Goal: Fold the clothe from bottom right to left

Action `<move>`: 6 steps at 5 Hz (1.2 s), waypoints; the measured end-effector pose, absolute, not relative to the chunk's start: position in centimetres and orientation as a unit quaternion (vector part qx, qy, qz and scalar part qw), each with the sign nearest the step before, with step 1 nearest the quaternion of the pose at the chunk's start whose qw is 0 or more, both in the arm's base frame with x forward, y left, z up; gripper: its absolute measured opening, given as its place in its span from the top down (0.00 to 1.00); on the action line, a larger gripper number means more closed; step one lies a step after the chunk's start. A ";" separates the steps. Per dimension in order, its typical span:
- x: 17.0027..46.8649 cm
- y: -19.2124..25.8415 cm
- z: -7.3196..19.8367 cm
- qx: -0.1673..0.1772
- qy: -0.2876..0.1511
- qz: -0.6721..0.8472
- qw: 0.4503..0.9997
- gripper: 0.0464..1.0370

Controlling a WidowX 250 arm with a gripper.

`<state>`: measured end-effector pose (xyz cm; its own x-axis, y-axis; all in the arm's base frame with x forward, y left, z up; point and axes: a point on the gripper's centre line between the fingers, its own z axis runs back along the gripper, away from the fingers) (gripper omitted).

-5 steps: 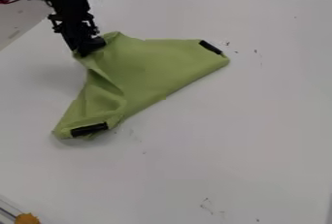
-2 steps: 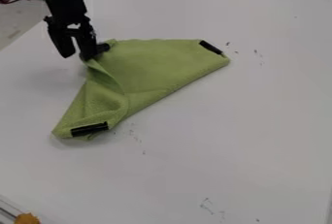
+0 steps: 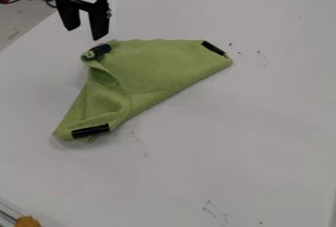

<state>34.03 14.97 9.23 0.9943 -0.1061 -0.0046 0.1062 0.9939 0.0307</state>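
Note:
At the upper left the black gripper [image 3: 85, 33] hangs just above and left of the cloth's top left corner, its two fingers spread apart with nothing between them. The green cloth [image 3: 154, 66] lies on the table in a roughly triangular folded shape, with a straight slanting edge facing lower right. Black strips mark its top left, right and bottom left corners. Its left side is wrinkled, with a raised fold running down from the top left corner.
The white table [image 3: 230, 137] carries small dark specks. An orange knob-like object [image 3: 27, 221] sits at the bottom left corner. Red and black cables lie beyond the table's edge at the top left.
The gripper has opened, let go of the cloth's top left corner and risen away from it. That corner now rests on the table with its black strip exposed.

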 end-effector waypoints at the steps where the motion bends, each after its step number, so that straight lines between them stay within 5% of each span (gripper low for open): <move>1: 34.8 11.8 9.5 0.012 0.011 -0.067 0.998 0.04; 3: 34.5 4.1 8.2 -0.024 0.011 0.076 0.997 0.04; 6: 35.8 -3.8 8.4 -0.008 -0.001 0.132 0.991 0.04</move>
